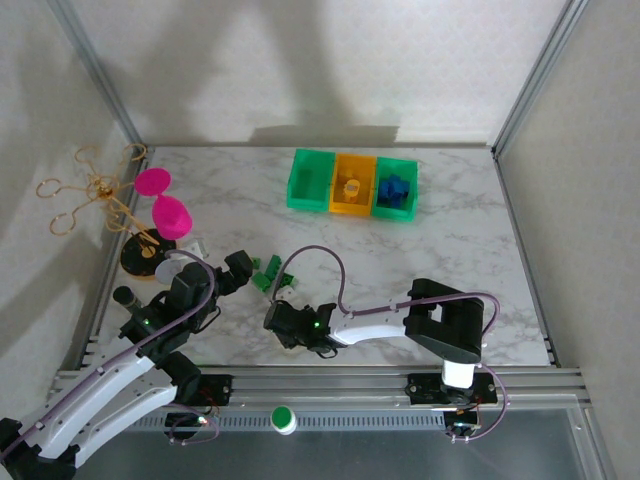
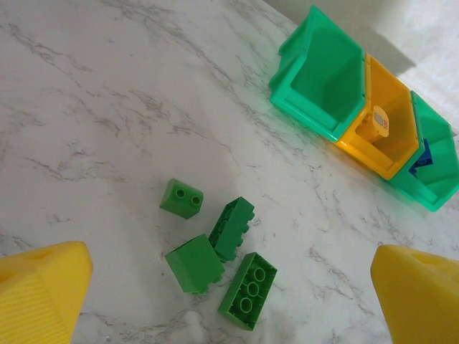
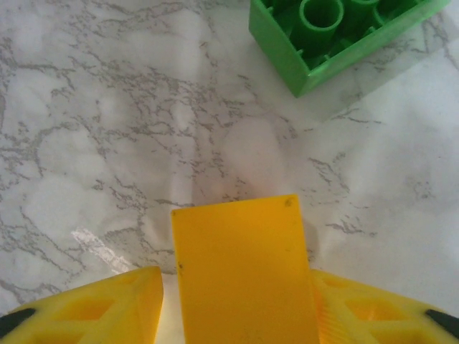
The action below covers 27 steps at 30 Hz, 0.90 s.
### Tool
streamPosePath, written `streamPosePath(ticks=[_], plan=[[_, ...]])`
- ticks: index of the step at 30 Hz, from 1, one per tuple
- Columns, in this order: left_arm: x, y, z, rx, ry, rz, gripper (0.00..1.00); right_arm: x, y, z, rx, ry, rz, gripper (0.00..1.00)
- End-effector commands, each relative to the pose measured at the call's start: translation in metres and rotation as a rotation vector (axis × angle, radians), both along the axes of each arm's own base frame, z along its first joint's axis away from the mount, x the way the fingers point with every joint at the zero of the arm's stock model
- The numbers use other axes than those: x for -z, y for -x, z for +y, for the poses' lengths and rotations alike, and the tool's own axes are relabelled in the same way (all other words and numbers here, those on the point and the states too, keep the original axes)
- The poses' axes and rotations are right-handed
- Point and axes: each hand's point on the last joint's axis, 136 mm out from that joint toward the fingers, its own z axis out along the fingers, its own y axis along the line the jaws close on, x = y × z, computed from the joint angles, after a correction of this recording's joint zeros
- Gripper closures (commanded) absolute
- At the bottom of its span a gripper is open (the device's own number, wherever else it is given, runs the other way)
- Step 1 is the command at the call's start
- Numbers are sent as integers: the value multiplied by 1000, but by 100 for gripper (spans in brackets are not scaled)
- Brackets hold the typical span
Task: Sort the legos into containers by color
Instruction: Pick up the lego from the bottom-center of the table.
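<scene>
One yellow lego (image 3: 244,244) shows up close between fingers of the low right pincer (image 3: 237,283), grip unclear; left pincer (image 2: 229,287) spread apart.

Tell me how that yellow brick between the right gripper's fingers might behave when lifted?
The yellow brick looks like hard moulded plastic with crisp corners, so probably stiff. Its smooth flat sides might slip unless the right gripper squeezes squarely. Being boxy, it shouldn't roll, and it's likely light, like the hollow upturned green brick nearby.
</scene>
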Motion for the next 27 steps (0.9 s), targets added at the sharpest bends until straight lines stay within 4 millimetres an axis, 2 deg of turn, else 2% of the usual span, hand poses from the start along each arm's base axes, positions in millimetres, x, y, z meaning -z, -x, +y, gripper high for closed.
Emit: streamPosePath(ticks=[1, 9, 14, 21, 27], plan=[[4, 1, 8, -29, -20, 8, 0, 1, -7, -3, 24, 29, -26, 50], [2, -1, 5, -25, -9, 5, 0, -7, -8, -1, 42, -5, -18, 62], [-3, -2, 3, -20, -1, -7, 0, -19, -12, 0, 58, -34, -19, 67], [-11, -7, -1, -6, -5, -17, 0, -47, -26, -12, 118, -98, -22, 69], [-23, -14, -8, 11, -6, -39, 0, -84, -56, -32, 201, -177, -35, 69]])
